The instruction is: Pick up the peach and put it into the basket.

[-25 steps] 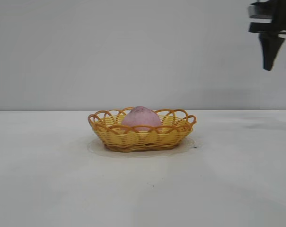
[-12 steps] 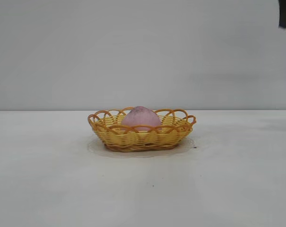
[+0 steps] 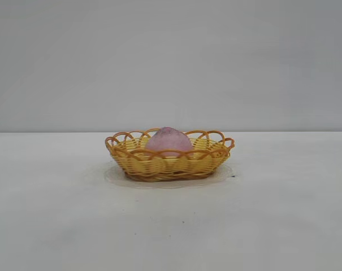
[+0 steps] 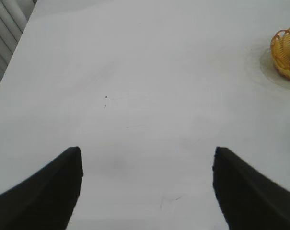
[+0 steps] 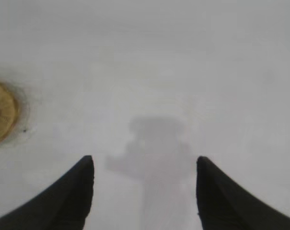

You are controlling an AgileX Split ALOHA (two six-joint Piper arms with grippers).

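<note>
The dusty pink peach (image 3: 169, 141) lies inside the yellow-orange wicker basket (image 3: 159, 165) at the middle of the white table. Neither gripper shows in the exterior view. In the left wrist view my left gripper (image 4: 147, 160) is open and empty above bare table, with the basket (image 4: 284, 52) far off at the picture's edge. In the right wrist view my right gripper (image 5: 145, 167) is open and empty high above the table, with the basket (image 5: 2, 117) small and far off at the edge.
The white table (image 3: 272, 226) spreads wide around the basket. A grey wall stands behind. The right arm's shadow (image 5: 152, 153) falls on the table below it. A table edge (image 4: 10, 57) with ribbed panels beside it shows in the left wrist view.
My right gripper, seen at the upper right of the exterior view, has risen and gone out of that view. The peach and basket have not moved.
</note>
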